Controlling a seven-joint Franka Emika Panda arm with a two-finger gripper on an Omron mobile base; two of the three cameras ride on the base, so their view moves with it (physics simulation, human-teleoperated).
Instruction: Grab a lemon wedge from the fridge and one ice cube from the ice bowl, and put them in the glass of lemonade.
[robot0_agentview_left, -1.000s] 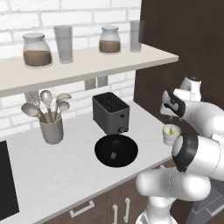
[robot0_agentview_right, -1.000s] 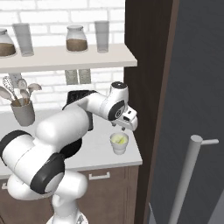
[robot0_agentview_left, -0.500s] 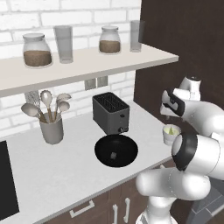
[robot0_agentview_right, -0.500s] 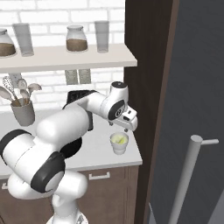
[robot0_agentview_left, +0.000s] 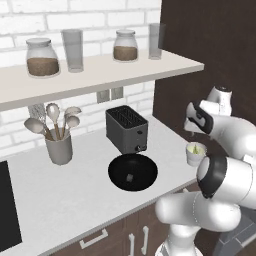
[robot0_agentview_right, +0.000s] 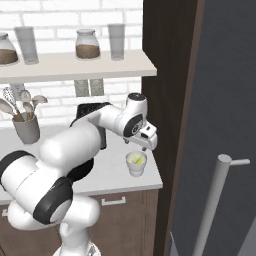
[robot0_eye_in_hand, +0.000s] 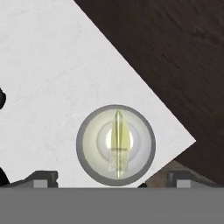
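Lemonade glass (robot0_eye_in_hand: 116, 145) holds a lemon wedge (robot0_eye_in_hand: 117, 130) and an ice cube (robot0_eye_in_hand: 116, 160) at 6 o'clock. Above it the tool (robot0_agentview_right: 143, 141) hangs, jaws spread wide, gripping nothing.

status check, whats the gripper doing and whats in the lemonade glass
Gripper open, above the glass of lemonade. Lemon wedge and ice cube in the glass. One cube in the ice bowl. Nothing in the way.

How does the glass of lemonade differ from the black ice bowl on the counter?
The glass of lemonade is a small, whitish, upright cup; the ice bowl is wide, shallow and glossy black. The glass holds yellow-green liquid with a lemon wedge in it; the bowl holds one tiny ice cube. Both stand on the white counter.
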